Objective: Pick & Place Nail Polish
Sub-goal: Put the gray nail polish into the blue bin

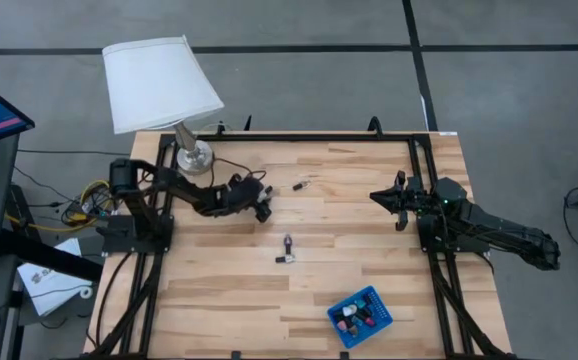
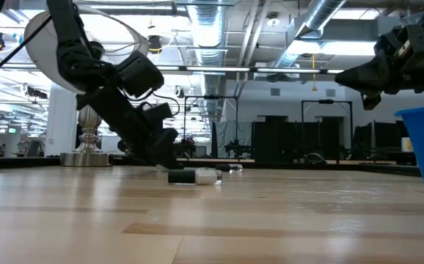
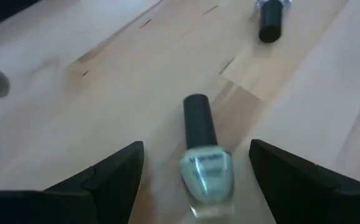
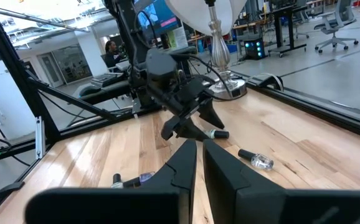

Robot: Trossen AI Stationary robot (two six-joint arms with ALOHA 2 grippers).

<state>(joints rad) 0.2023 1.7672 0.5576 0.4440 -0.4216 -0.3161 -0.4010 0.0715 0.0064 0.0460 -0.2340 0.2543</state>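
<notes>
Left gripper: your left gripper (image 1: 260,207) is down low at the table (image 1: 369,240), fingers spread wide apart, nothing pinched. You can see it best in the left wrist view, where the two dark fingers (image 3: 114,174) sit either side of a bottle with clear gaps.

Bottle between the fingers: a pale green nail polish bottle (image 3: 206,175) with a black cap lies flat on the wood right between your open fingers, cap pointing away from the wrist. From the right wrist view it's the one (image 4: 218,134) lying just under the fingertips.

Bottle past it: a clear-bodied one with a black cap (image 3: 269,20) lies farther out ahead of the left gripper, well apart from the first. It shows in the high view too (image 1: 302,184).

Third loose bottle: another one (image 1: 287,250) lies on the wood between your two arms, near the left gripper. In the low view (image 2: 194,176) it's on its side, dark cap and pale body.

Tray: the blue tray (image 1: 379,302) sits closer to your right arm's side, with several bottles already in it (image 1: 352,316).

Right gripper: your right gripper (image 1: 376,197) hangs up off the table, fingers pressed together, holding nothing.

Lamp: white-shaded lamp (image 1: 159,82) stands behind the left arm.
</notes>
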